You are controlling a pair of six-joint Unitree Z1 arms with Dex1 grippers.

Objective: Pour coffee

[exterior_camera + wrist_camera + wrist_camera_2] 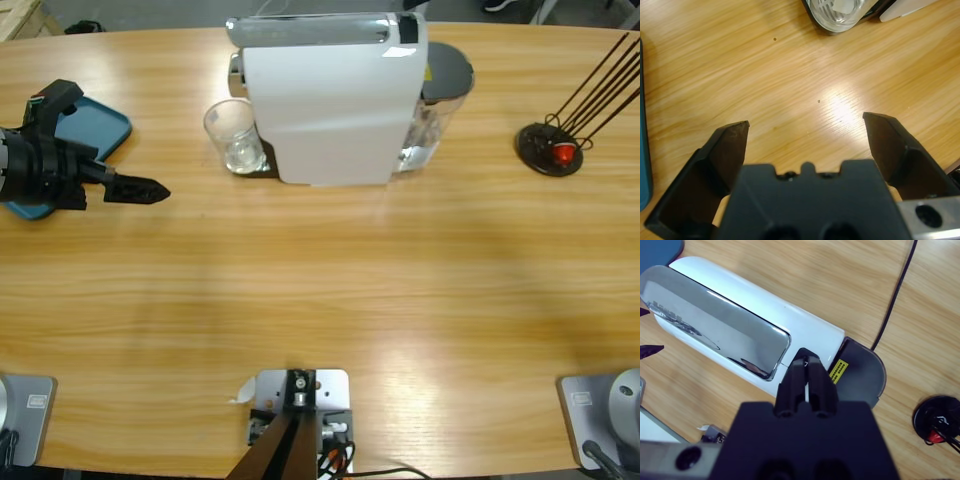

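Note:
A clear glass tumbler (232, 136) stands on the drip tray of the white coffee machine (330, 110), at the machine's left side. The coffee is out of view; the glass looks clear. My left gripper (140, 189) hovers low over the table to the left of the glass, apart from it, jaws open and empty (806, 121). In the left wrist view the glass (837, 11) shows at the top edge. My right gripper (808, 363) is shut on nothing, at the black button beside the machine's chrome lid (715, 325).
A blue tray (98, 130) lies under the left arm near the table's left edge. At the right stands a black wire capsule holder (545, 148) with a red capsule (565, 153). The machine's grey water tank (448, 75) sits at its right side.

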